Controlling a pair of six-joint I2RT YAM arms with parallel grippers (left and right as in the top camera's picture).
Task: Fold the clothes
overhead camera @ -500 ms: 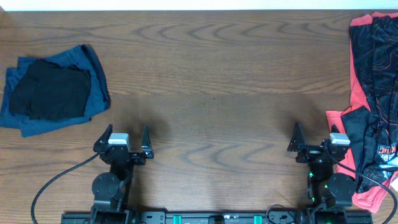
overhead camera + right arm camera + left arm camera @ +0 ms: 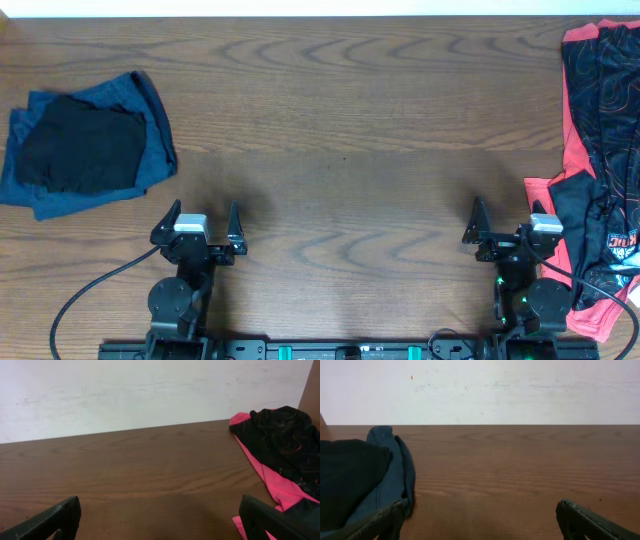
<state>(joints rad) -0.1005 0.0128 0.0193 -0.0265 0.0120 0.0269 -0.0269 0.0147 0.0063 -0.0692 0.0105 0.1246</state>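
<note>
While the left hand [image 2: 203,213] and right hand [image 2: 507,213] sit released and empty at the near desk [image 2: 340,120] edge, the black jersey [image 2: 610,100] lies crumpled over a coral-red garment [image 2: 573,140] far right. Risk: a pinch catches both layers and drags the heap. Navy garment [image 2: 150,110] and black garment [image 2: 80,150] are stacked far left.

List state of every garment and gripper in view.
Navy blue cloth garment: loosely folded, under the black one.
Plain black cloth garment: folded, on the navy one.
Black jersey with orange contour lines: crumpled, unfolded.
Coral-red garment: bunched under the jersey.
Left gripper: open, empty.
Right gripper: open, empty.
</note>
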